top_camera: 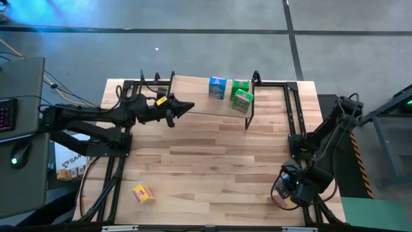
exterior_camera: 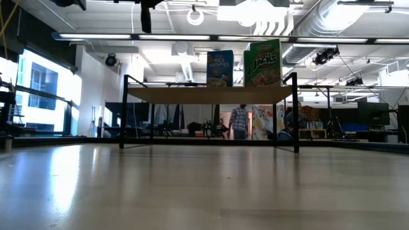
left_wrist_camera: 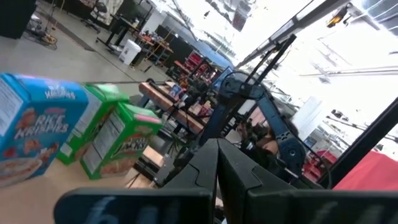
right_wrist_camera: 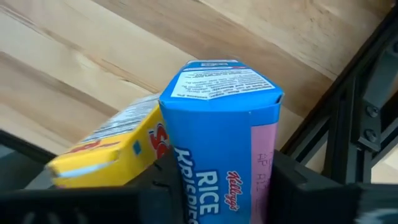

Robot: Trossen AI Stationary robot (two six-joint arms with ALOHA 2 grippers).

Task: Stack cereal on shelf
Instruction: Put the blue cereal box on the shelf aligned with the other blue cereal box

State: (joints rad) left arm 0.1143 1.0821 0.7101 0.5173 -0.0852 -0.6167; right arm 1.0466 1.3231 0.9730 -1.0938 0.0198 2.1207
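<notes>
My left gripper (top_camera: 188, 106) hangs shut and empty over the left part of the shelf (top_camera: 193, 87), a light plank on black legs at the table's far edge; its joined fingers (left_wrist_camera: 217, 165) point toward the boxes. On the shelf's right part stand a blue cereal box (top_camera: 217, 87) (exterior_camera: 220, 68) and two green ones (top_camera: 242, 96) (left_wrist_camera: 118, 140). My right gripper (top_camera: 288, 189) is at the table's near right corner, around a second blue box (right_wrist_camera: 217, 124). A yellow box (right_wrist_camera: 112, 152) lies against that blue box. Another yellow box (top_camera: 143, 193) lies on the table near its near left corner. My right gripper has the blue cereal box between its two fingers, one finger (right_wrist_camera: 158, 183) on each side wall of the box (right_wrist_camera: 177, 143). The box's closed end (right_wrist_camera: 217, 84) faces the wrist camera. Whether the box rests on the table cannot be seen here.
Black frame rails (top_camera: 295, 109) run along the table's right and left sides. Bare wood (top_camera: 206, 167) lies between the shelf and the near edge. A person (exterior_camera: 241, 121) stands in the room far behind the shelf.
</notes>
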